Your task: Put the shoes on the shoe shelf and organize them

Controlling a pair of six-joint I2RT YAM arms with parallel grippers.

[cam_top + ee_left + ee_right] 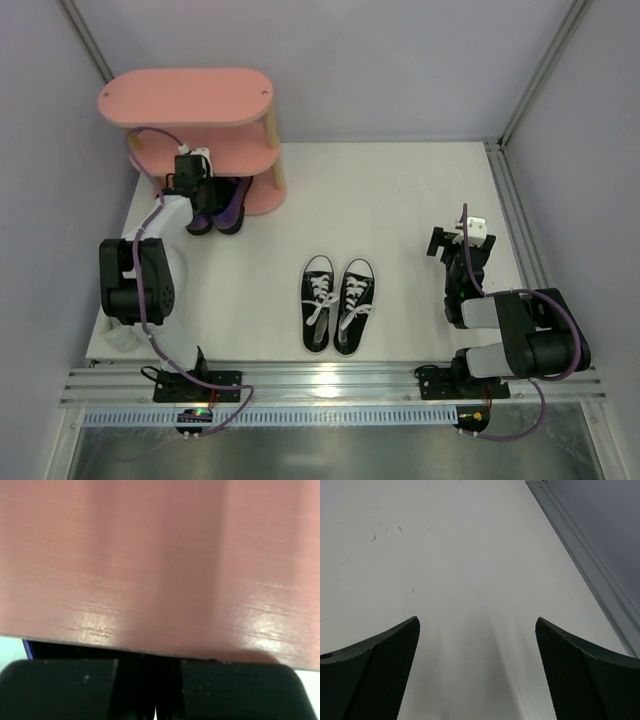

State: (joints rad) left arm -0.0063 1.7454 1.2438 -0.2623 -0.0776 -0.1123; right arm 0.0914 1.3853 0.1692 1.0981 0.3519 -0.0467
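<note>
Top external view: the shoe shelf (pixel 190 100), pink boards on pale posts, stood at the far left of the table (pixel 400 200). The dark glossy shoes (pixel 222 212) sat side by side at the front of its lowest board, partly under the middle board. My left gripper (pixel 200 185) reached in right over them. The black canvas sneakers (pixel 337 303) lay as a pair mid-table, toes away from the arms, well apart from the shelf. My right gripper (pixel 462 240) hovered over bare table on the right. I saw no white sneakers.

Left wrist view: a pink board (pixel 160 555) filled nearly everything. The black fingers (pixel 60 690) were drawn almost together, only a slit between them. I could not tell whether they pinched a shoe edge.

Right wrist view: the two pads (pixel 375 680) stood wide apart, nothing between them, white table below.

My judgement: the canvas sneakers look light, with soft uppers that would give. I would take one by the firmer heel collar or sidewall, not the loose laces. The glossy pair may be slippery.
</note>
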